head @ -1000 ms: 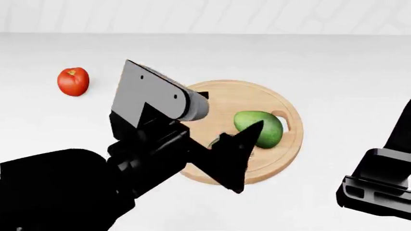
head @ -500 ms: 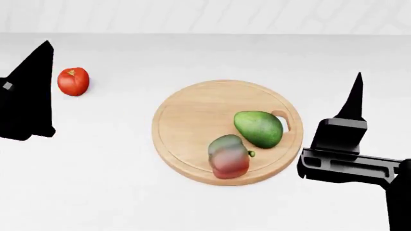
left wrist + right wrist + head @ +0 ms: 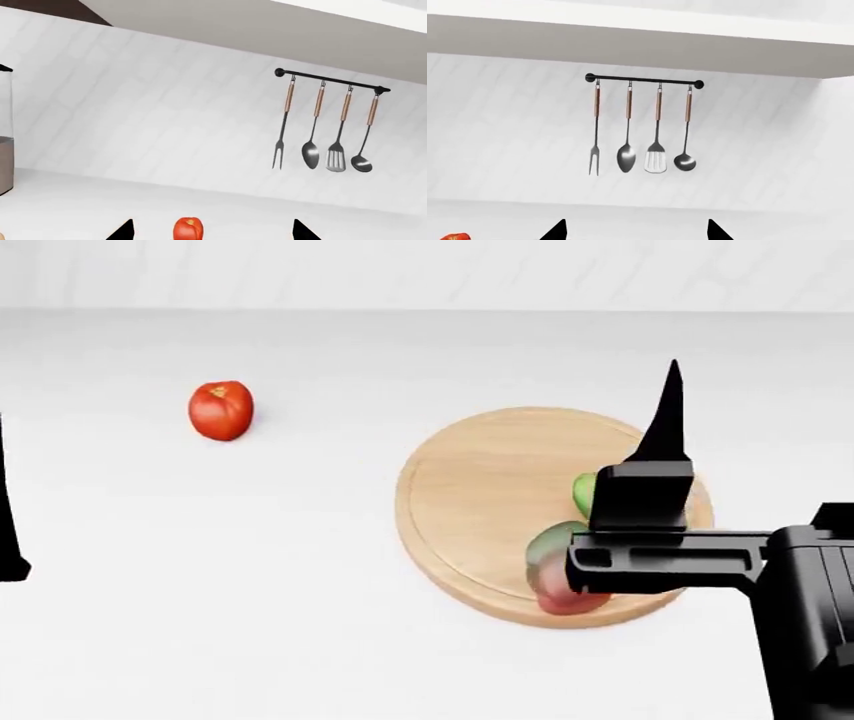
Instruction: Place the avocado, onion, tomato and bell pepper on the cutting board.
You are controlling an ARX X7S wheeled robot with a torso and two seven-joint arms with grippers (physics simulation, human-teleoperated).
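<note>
The tomato (image 3: 220, 410) sits alone on the white counter at the far left; in the left wrist view the tomato (image 3: 189, 230) stands ahead between the tips of my open left gripper (image 3: 212, 231), apart from them. The round wooden cutting board (image 3: 474, 490) holds the bell pepper (image 3: 550, 565) and the avocado (image 3: 583, 495), both partly hidden behind my right arm. One right finger (image 3: 667, 425) points up over the board's right side. My right gripper (image 3: 635, 231) is open and empty. The onion barely shows at the bottom left edge of the left wrist view.
A rail with fork, spoon, spatula and ladle (image 3: 644, 125) hangs on the tiled back wall, also seen as the rail (image 3: 330, 125). A tall container (image 3: 5, 130) stands at the counter's side. A black part of my left arm (image 3: 8, 530) shows at the left edge.
The head view has shifted, so board and tomato sit further right. My left arm withdrew to the left edge. My right gripper moved in over the board's right side, covering most of the avocado.
</note>
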